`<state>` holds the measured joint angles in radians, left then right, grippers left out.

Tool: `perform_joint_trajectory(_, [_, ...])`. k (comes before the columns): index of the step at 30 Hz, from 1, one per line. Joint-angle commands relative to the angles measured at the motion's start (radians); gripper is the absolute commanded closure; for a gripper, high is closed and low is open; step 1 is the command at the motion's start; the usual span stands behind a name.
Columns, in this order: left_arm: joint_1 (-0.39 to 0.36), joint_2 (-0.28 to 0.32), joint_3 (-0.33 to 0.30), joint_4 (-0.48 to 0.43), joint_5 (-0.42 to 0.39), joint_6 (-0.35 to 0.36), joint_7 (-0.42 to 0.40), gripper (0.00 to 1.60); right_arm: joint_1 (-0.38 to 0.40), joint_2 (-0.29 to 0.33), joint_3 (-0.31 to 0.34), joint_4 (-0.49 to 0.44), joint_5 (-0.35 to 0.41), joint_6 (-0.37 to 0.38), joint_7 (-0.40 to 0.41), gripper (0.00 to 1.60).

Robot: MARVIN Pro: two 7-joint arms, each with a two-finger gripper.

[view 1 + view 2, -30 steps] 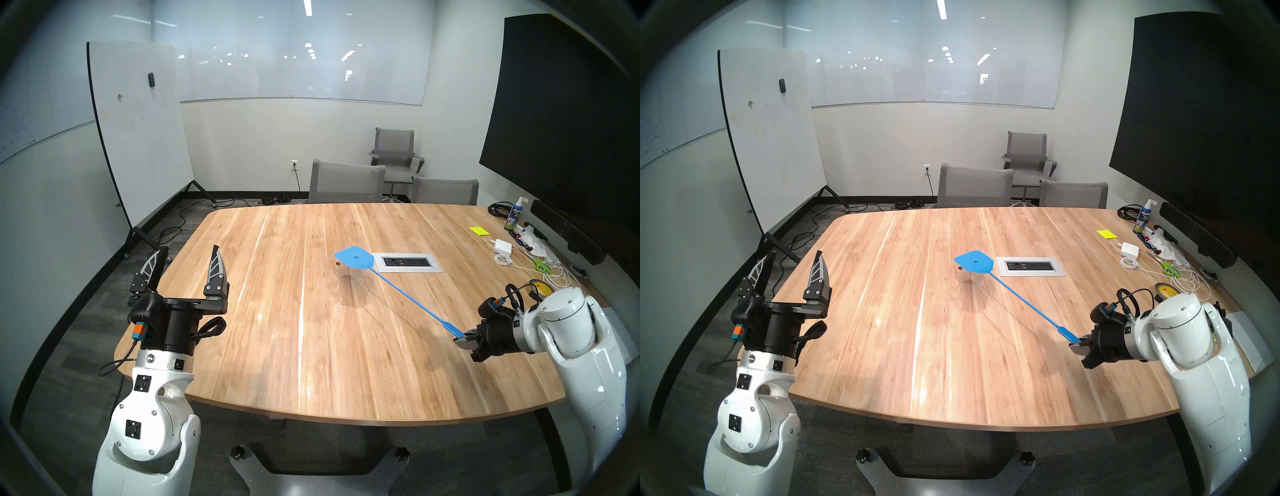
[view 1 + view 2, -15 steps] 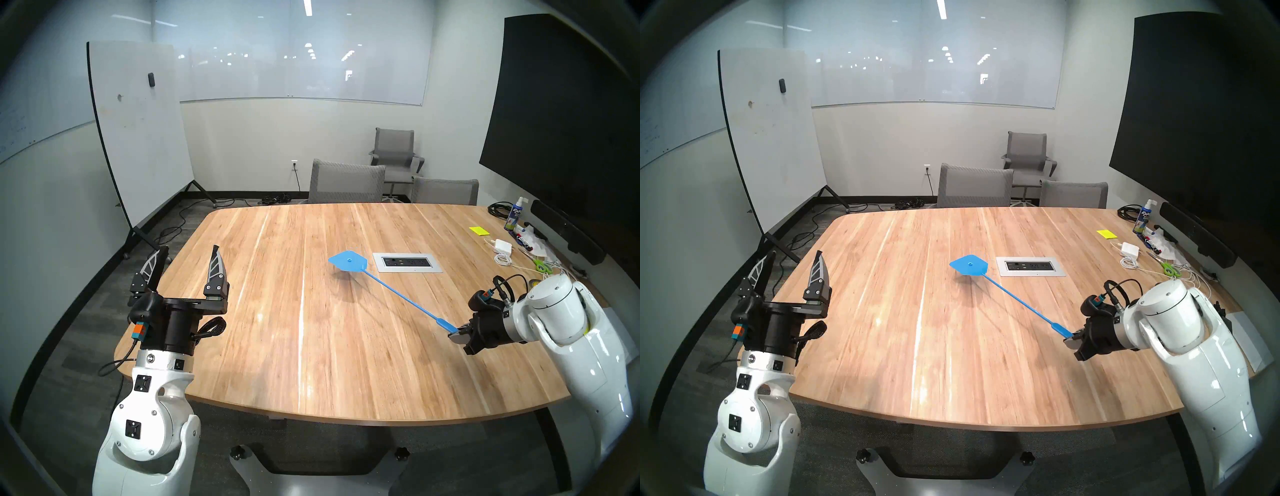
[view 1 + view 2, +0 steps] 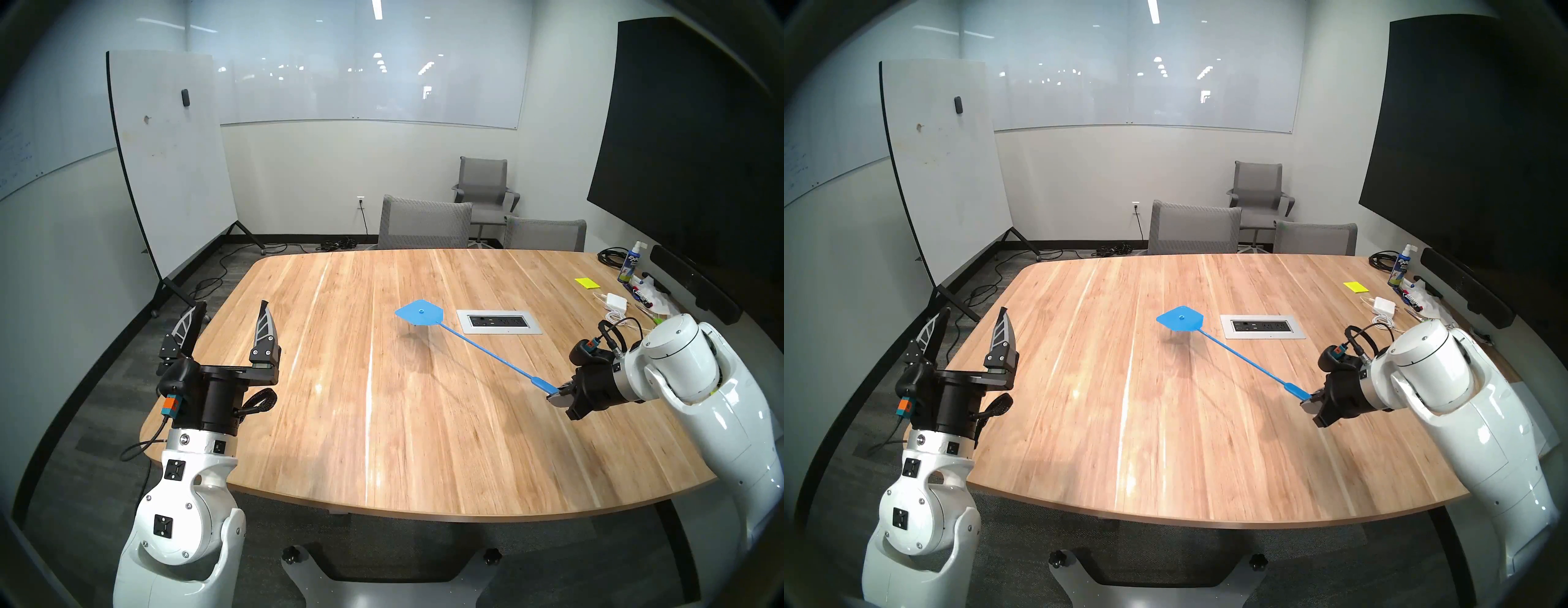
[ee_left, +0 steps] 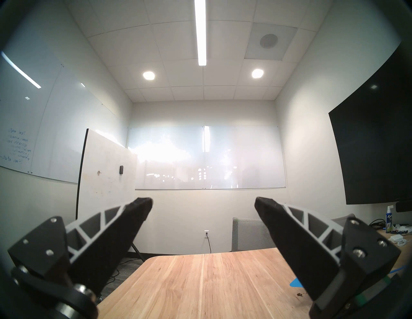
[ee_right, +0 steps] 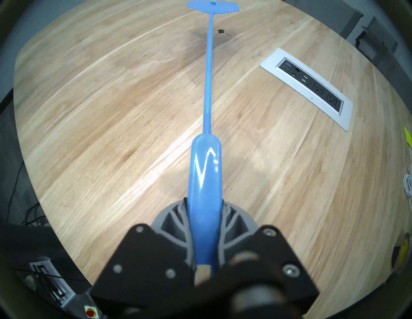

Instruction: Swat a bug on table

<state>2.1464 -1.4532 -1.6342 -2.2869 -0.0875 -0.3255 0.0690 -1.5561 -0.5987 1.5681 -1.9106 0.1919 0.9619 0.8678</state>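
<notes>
Right wrist view: right gripper clenches blue swatter above bug; left gripper released.

Bare wood lay open across the middle and left of the surface. An outlet panel sat just right of the raised blue swatter; cables, charger and spray bottle crowded the far right edge.
</notes>
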Motion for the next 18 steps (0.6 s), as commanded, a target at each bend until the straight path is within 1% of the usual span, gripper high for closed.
perform_joint_trajectory(1, [0.002, 0.0, 0.001, -0.021, 0.0, -0.002, -0.001, 0.0, 0.105, 0.03, -0.028, 0.02, 0.05, -0.002, 0.08, 1.6])
perform_joint_trajectory(5, [0.002, 0.0, 0.001, -0.021, 0.0, -0.002, -0.001, 0.0, 0.15, 0.012, -0.082, 0.065, 0.051, -0.002, 0.051, 1.6])
perform_joint_trajectory(6, [0.002, 0.0, 0.001, -0.021, 0.0, -0.002, -0.001, 0.0, 0.161, 0.005, -0.097, 0.078, 0.046, -0.002, 0.042, 1.6])
perform_joint_trajectory(7, [0.002, 0.0, 0.001, -0.021, 0.0, -0.002, -0.001, 0.0, 0.159, -0.006, -0.098, 0.082, 0.042, -0.002, 0.033, 1.6])
perform_joint_trajectory(8, [0.002, 0.0, 0.001, -0.021, 0.0, -0.002, -0.001, 0.0, 0.178, -0.015, -0.12, 0.1, 0.039, -0.002, 0.027, 1.6])
perform_joint_trajectory(10, [0.002, 0.0, 0.001, -0.02, 0.0, -0.002, -0.001, 0.0, 0.194, -0.032, -0.141, 0.121, 0.028, -0.002, 0.013, 1.6])
perform_joint_trajectory(13, [0.001, 0.0, 0.001, -0.02, 0.0, -0.002, -0.001, 0.0, 0.222, -0.043, -0.185, 0.155, 0.009, -0.002, 0.012, 1.6])
perform_joint_trajectory(15, [0.001, 0.0, 0.001, -0.02, 0.0, -0.002, -0.001, 0.0, 0.242, -0.038, -0.234, 0.177, -0.016, -0.002, 0.012, 1.6])
perform_joint_trajectory(17, [0.001, 0.0, 0.001, -0.02, 0.0, -0.002, -0.001, 0.0, 0.262, -0.049, -0.271, 0.206, -0.038, -0.002, 0.017, 1.6])
perform_joint_trajectory(18, [0.001, 0.0, 0.001, -0.02, 0.0, -0.002, -0.001, 0.0, 0.284, -0.049, -0.303, 0.228, -0.048, -0.002, 0.023, 1.6])
